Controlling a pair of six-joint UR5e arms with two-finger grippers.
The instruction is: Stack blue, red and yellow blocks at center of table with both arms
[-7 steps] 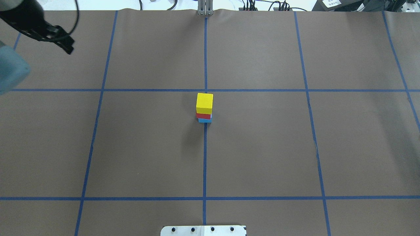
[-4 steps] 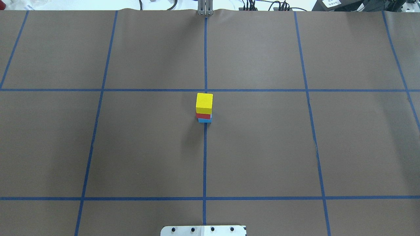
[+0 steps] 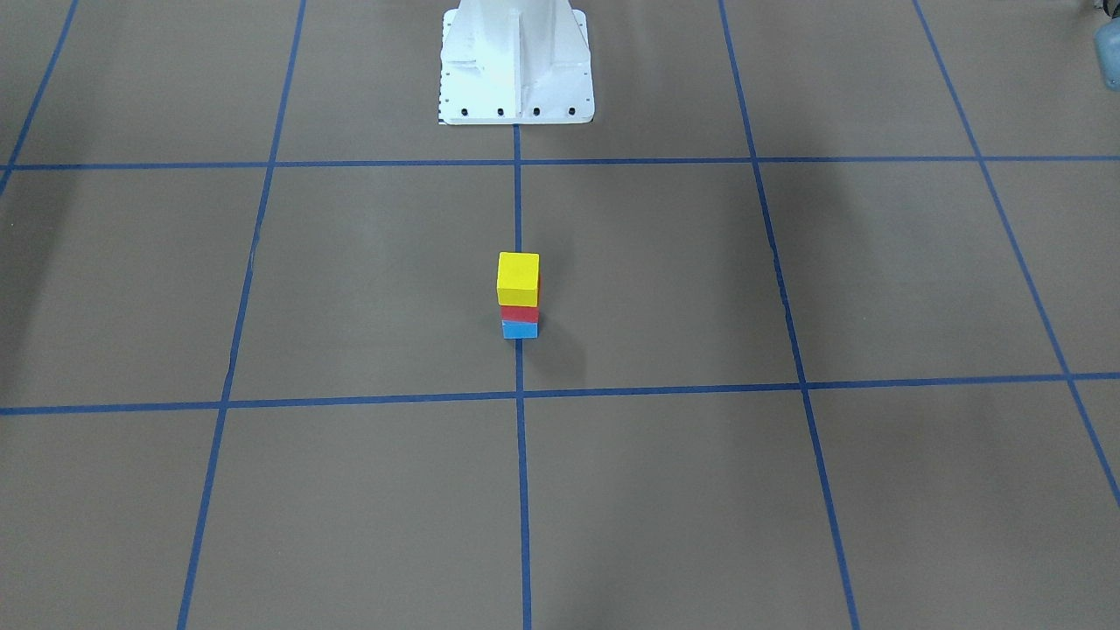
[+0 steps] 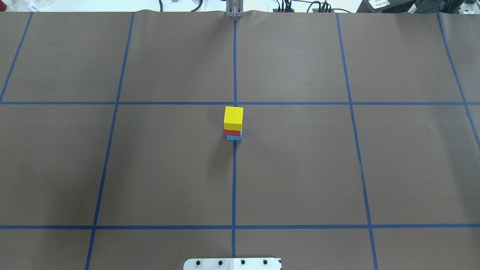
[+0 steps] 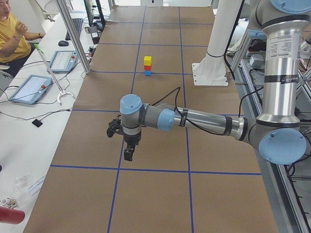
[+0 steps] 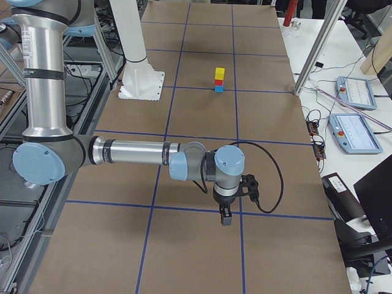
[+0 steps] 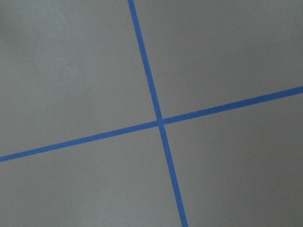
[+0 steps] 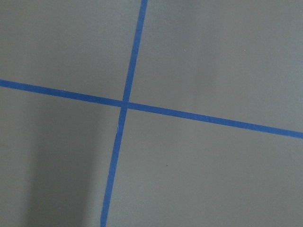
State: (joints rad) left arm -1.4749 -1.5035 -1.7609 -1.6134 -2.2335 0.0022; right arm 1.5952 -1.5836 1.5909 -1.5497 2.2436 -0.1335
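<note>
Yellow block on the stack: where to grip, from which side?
From straight above, pinching the yellow block across two opposite side faces. It is topmost, with flat faces and all four sides free; the red block and blue block under it look slightly offset, so a sideways approach might shift them.

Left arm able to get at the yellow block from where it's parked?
Probably yes. The yellow block sits topmost, open on every side, and nothing shows between it and the left arm, which is well off to one side.
</note>
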